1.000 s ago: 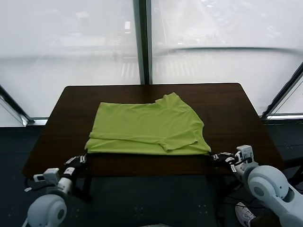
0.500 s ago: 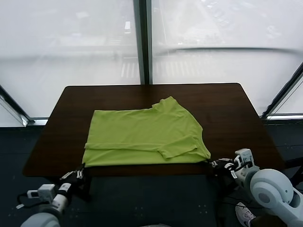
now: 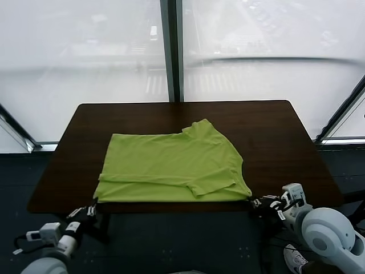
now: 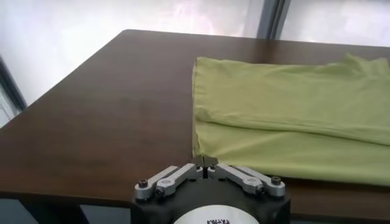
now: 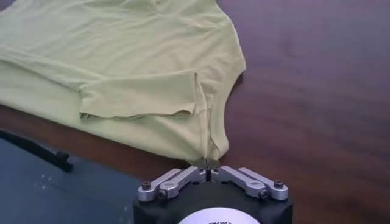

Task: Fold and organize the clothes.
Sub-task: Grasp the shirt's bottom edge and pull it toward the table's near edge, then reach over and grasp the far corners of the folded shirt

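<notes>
So the lime-green T-shirt (image 3: pixel 171 168) is lying folded on the dark brown surface (image 3: pixel 274 137), roughly in the middle and pulled toward the near edge, with its front side running right along that edge. It's doubled over on itself, and one short sleeve (image 5: pixel 140 94) lies flat on top near the robot's right-hand corner. The collar end faces toward the right side.

Both arms are low at the near edge, one at each front corner of the shirt. The left gripper (image 4: pixel 204 161) has its fingertips opening right at the shirt's left front corner, and in the left wrist view the fabric corner runs straight into the tips, so it looks like it's releasing that corner. Same story on the other side: the right gripper (image 5: pixel 207 162) sits at the right front corner with its tips opening on the little point of fabric just inside the edge.

Behind the surface there's a big frosted window with a dark vertical post (image 3: pixel 171 51) in the middle.
</notes>
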Available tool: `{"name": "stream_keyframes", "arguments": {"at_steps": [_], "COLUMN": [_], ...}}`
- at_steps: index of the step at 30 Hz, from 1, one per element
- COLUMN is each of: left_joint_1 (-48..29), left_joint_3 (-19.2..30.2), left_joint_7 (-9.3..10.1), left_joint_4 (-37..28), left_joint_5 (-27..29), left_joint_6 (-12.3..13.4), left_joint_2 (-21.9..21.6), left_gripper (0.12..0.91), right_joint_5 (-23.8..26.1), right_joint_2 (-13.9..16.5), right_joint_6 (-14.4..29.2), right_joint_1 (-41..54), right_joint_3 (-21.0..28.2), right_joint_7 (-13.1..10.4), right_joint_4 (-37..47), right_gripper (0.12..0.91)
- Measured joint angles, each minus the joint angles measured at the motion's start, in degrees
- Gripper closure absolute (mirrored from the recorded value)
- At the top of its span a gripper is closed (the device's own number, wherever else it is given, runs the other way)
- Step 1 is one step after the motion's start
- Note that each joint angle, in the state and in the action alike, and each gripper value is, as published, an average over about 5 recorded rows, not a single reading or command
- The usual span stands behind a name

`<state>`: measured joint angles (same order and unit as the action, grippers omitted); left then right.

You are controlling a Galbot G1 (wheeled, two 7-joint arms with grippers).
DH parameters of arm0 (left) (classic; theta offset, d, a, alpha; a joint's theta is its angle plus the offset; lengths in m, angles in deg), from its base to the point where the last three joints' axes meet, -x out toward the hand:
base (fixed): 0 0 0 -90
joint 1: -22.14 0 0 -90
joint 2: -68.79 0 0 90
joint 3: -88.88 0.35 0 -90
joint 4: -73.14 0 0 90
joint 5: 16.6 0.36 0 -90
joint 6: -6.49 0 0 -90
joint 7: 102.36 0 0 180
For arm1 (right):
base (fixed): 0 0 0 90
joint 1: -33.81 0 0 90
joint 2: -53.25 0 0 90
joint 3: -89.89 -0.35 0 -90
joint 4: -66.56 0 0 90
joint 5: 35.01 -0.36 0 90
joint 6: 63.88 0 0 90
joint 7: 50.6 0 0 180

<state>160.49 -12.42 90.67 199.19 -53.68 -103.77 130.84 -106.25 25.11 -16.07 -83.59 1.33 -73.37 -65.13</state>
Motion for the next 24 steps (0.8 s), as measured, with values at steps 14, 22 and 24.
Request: {"name": "stream_keyframes", "arguments": {"at_steps": [14, 22, 24], "left_joint_1": [-1.71, -15.55, -19.87], "left_joint_3": [-3.50, -0.21, 1.03], "left_joint_7": [-1.21, 1.71, 2.39], "left_joint_4": [3.64, -0.58, -2.59], "left_joint_5": [-3.53, -10.93, -13.07], "left_joint_6": [-3.18, -5.85, -6.79], "left_joint_2": [-2.45, -4.47, -4.77], "left_gripper": [0.123, 0.123, 0.123], "right_joint_5": [3.63, 11.43, 12.79], "right_joint_2": [-7.54, -16.78, -19.34], "right_joint_6": [0.79, 1.16, 1.16], "right_joint_1": [23.36, 41.93, 46.02], "right_joint_3": [7.96, 19.72, 22.79], "right_joint_7": [5.64, 8.23, 8.46], "right_joint_4": [12.43, 25.85, 29.71], "right_gripper": [0.119, 0.118, 0.118]}}
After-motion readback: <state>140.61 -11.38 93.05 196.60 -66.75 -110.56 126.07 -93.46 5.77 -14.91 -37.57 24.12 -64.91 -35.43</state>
